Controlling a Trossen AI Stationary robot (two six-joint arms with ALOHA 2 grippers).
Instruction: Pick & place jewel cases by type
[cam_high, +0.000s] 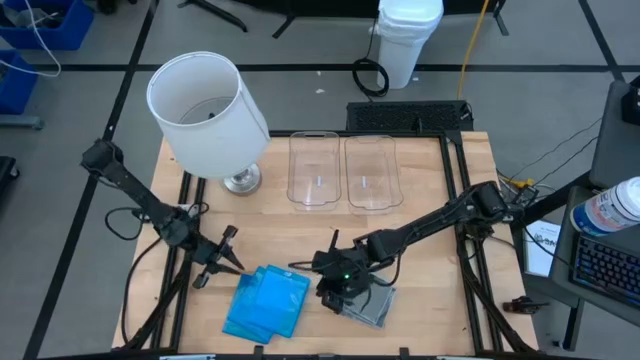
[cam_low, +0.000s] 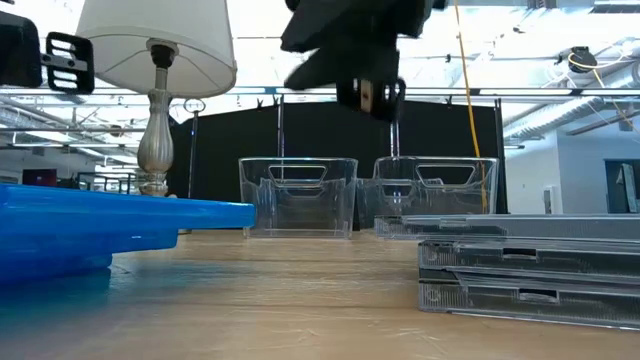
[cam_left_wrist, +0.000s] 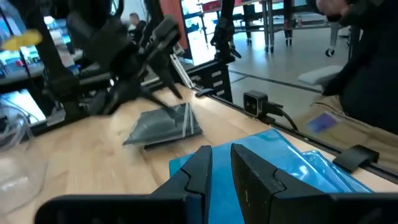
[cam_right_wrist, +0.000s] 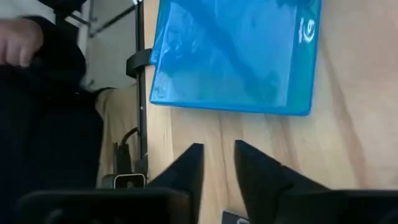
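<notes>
Right gripper (cam_high: 337, 283) low over front-centre of table (cam_high: 420, 250), at the near-left corner of the clear jewel cases (cam_high: 368, 303), between that stack and the blue jewel cases (cam_high: 268, 302). Fingers (cam_right_wrist: 189, 168) nearly together in right wrist view, narrow gap only, nothing between them; bare wood under the tips. Blue cases just beyond the fingertips in that view, not touched. In low view, seen as a dark mass (cam_low: 350, 45) hanging above table level, clear of the surface.

Left gripper (cam_high: 222, 255) near the table's left side, just behind the blue stack, aimed toward it. Fingers (cam_left_wrist: 200, 171) close together in left wrist view, slim gap, empty. Hovering above the blue cases, no contact visible.

Blue jewel cases: loose overlapping pile, front of table, left of centre, lying flat. Bright blue slab at left in low view (cam_low: 110, 225).

Clear jewel cases with dark grey insides: stacked flat, front of table, right of centre, edges slightly misaligned. At least three layers countable in low view (cam_low: 530, 265). Exact count of either pile cannot be told.

Two clear bins (cam_high: 345, 170) side by side at back-centre of table, touching or nearly so, nothing inside. White-shaded lamp (cam_high: 208, 110) at back left, silver base just left of the left bin.

Beyond the front edge: part of a person (cam_left_wrist: 367, 56) in dark clothing, visible in both wrist views.
</notes>
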